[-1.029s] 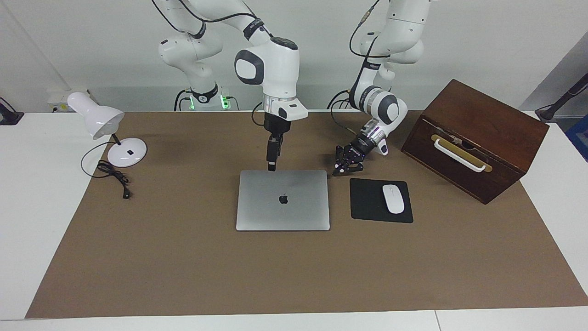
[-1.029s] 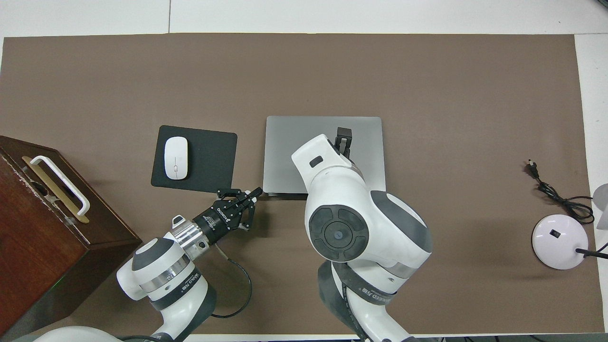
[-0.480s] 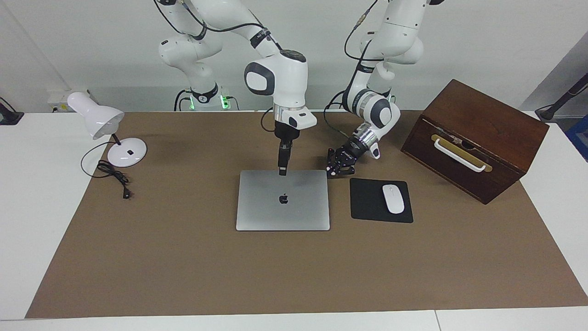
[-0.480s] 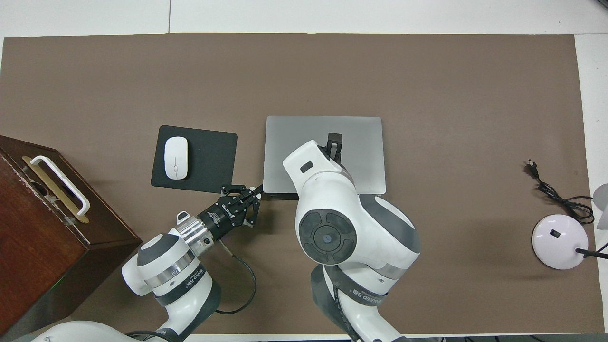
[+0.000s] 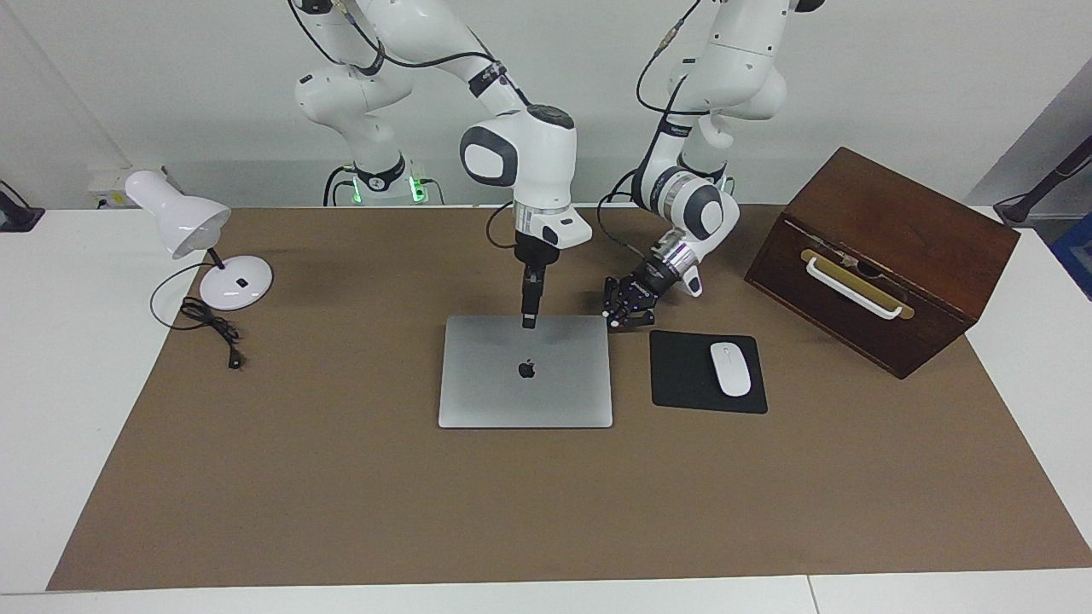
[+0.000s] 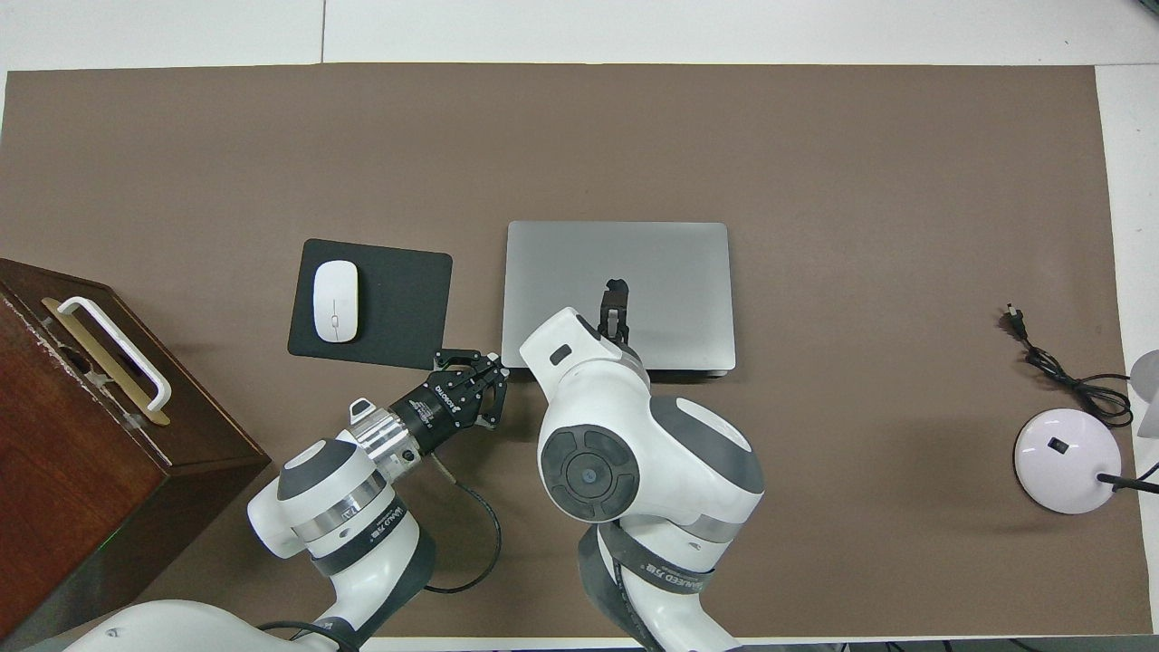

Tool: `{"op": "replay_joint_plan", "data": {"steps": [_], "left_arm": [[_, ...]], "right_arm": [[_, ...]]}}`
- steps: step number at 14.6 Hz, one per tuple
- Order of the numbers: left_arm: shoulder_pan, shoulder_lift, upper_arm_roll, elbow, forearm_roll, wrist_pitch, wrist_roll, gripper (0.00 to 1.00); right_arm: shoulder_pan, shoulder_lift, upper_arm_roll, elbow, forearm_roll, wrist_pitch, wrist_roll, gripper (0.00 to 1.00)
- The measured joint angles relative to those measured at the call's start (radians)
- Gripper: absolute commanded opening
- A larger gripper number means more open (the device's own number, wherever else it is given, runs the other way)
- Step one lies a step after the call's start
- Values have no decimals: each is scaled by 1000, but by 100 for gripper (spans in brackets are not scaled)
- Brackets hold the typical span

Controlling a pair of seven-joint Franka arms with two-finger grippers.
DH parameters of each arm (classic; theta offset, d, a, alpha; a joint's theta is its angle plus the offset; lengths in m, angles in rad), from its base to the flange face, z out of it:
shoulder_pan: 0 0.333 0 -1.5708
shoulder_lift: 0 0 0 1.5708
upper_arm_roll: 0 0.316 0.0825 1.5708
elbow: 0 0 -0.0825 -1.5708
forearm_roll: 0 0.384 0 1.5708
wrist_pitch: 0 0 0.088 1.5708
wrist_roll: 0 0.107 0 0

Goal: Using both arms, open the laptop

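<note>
Silver-grey laptop (image 5: 525, 372), black mouse pad (image 5: 684, 375), white mouse (image 5: 730, 368).

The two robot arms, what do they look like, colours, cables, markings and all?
Both arms are glossy white with rounded jointed links, dark grey round joint caps and silver wrist rings. The left arm carries a black tool with white lettering; a black cable loops from its wrist. The right arm ends in a slim black tool. Black cables hang along the upper links.

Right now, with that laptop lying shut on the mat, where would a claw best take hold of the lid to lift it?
Probably at the laptop's thin edge nearest the robots, coming in low from their end. The lid lies flat and closed, so only the edges offer any purchase. The left claw, shut, is already at the corner beside the mouse pad; the right claw is open in the air above the lid.
</note>
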Motion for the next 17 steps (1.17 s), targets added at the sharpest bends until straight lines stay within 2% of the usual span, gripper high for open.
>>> {"op": "replay_joint_plan", "data": {"steps": [13,17], "left_arm": [[-23,38,0,41,-15,31,30,0],[-23,38,0,41,-16,31,32,0]], "right_arm": [[10,12,0,-68,0,77,0,100],[10,46,-1,-74,-40,112,1,100]]}}
